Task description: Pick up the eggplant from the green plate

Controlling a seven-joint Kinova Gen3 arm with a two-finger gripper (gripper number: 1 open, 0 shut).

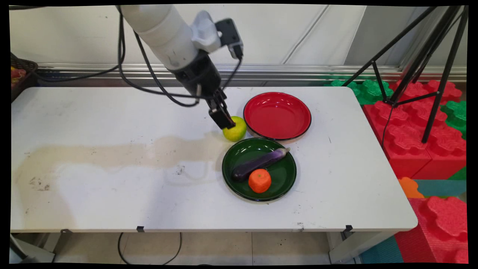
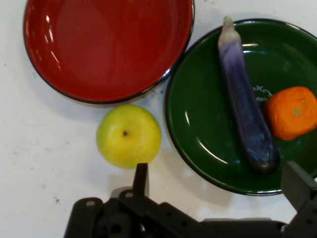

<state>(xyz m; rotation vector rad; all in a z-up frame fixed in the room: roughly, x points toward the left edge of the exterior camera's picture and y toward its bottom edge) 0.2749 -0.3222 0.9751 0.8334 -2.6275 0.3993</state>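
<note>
The gripper [image 2: 218, 181] is hovering with its jaws spread wide well above the yellow-green apple [image 2: 129, 135], which is resting on the white table [image 1: 112, 186] between the red plate [image 2: 106, 49] and the green plate [image 2: 198, 129], so nothing is being held.

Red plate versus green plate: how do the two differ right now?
The red plate is empty, while the green plate holds a purple eggplant and an orange fruit. The red plate lies farther back on the table, the green plate nearer the front. In the main view the green plate looks slightly wider. Both are round, glossy and dark-rimmed, and the yellow-green apple sits beside both.
</note>
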